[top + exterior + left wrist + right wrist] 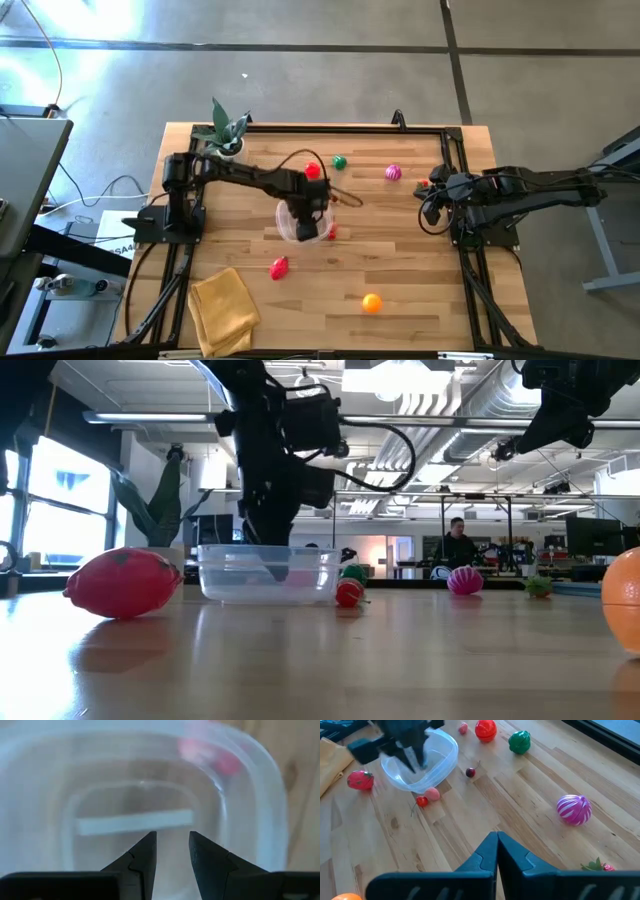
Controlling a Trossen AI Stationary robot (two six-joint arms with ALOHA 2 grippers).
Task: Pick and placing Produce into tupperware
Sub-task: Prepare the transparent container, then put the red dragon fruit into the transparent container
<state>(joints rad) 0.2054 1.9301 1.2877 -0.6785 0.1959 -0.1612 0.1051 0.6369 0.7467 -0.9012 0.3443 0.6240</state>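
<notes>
The clear tupperware (pixel 290 225) stands on the wood table near its middle. My left gripper (pixel 172 845) points down into it, open by a narrow gap with nothing between its fingers; whether the tips touch the tub I cannot tell. Produce lies around on the table: a red strawberry (pixel 279 267), an orange (pixel 371 302), a red round fruit (pixel 485 729), a green one (pixel 519 742), a magenta striped one (pixel 574 809), and small red and pink pieces (pixel 427 797) beside the tub. My right gripper (pixel 496 845) waits shut, raised at the table's right edge.
A folded yellow cloth (pixel 225 310) lies at the near left corner. A potted plant (pixel 228 135) stands at the far left corner. A small dark cherry (pixel 470 772) lies right of the tub. A person (pixel 458 545) sits in the room beyond the table.
</notes>
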